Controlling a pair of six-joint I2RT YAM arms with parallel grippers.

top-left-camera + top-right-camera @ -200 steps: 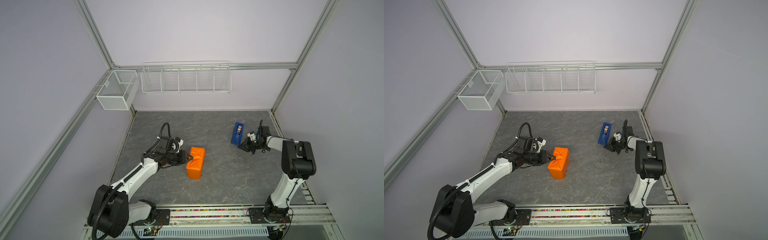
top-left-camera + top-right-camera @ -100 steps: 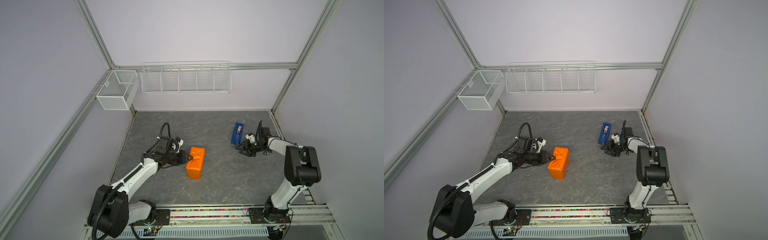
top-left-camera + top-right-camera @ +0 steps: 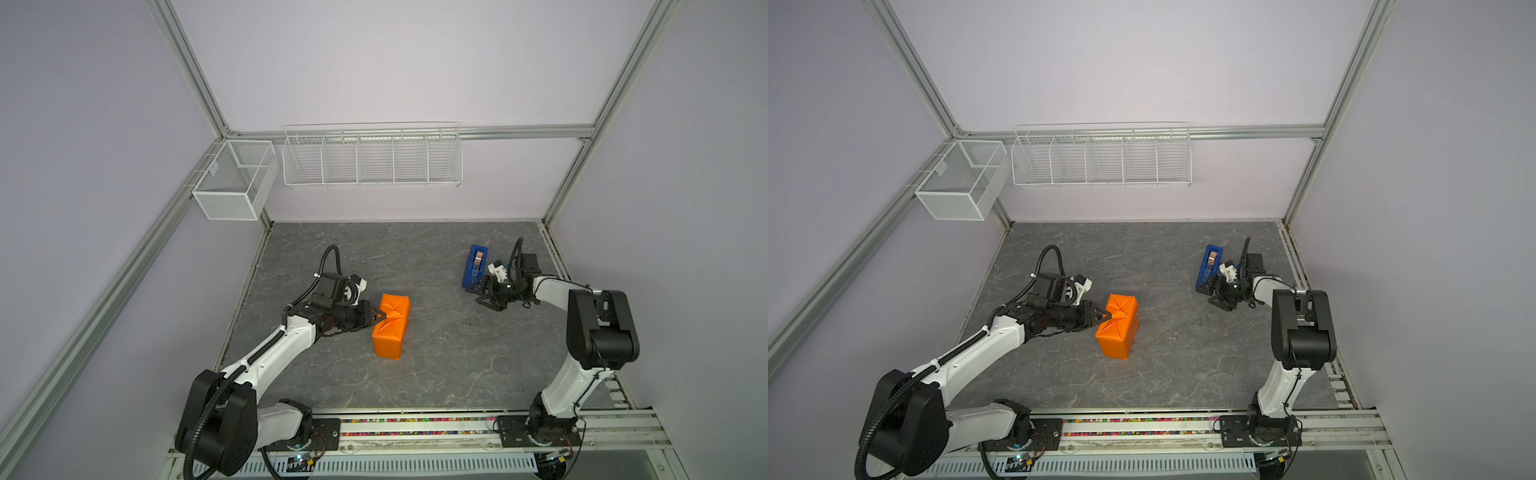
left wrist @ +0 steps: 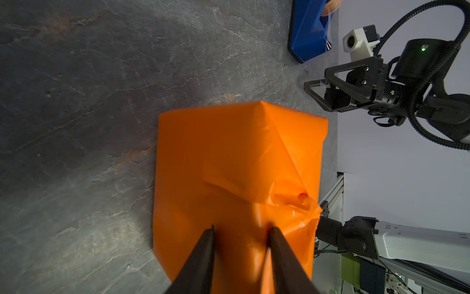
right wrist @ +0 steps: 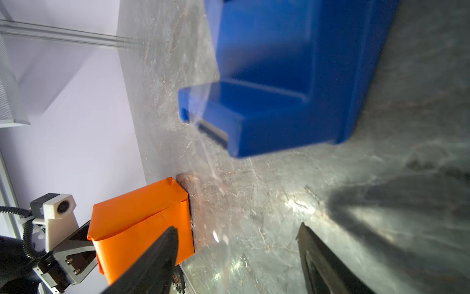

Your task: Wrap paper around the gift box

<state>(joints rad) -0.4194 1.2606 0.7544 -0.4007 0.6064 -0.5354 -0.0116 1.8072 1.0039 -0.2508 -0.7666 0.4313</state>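
The right gripper has gone from closed to wide open and holds nothing. It sits just on the near side of the blue tape dispenser, probably readying to draw tape. The left gripper, jaws partly apart, presses the paper end fold; a pinch cannot be confirmed. The gift box lies hidden inside, left of centre.

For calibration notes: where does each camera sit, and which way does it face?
Both top views: high above the arms' bases, looking down at the grey marbled tabletop; left arm and right arm whole.
Left wrist: behind the left claw, facing the orange paper-wrapped box; right arm beyond.
Right wrist: behind the right claw, facing the blue plastic tape dispenser.
All four share box and dispenser.
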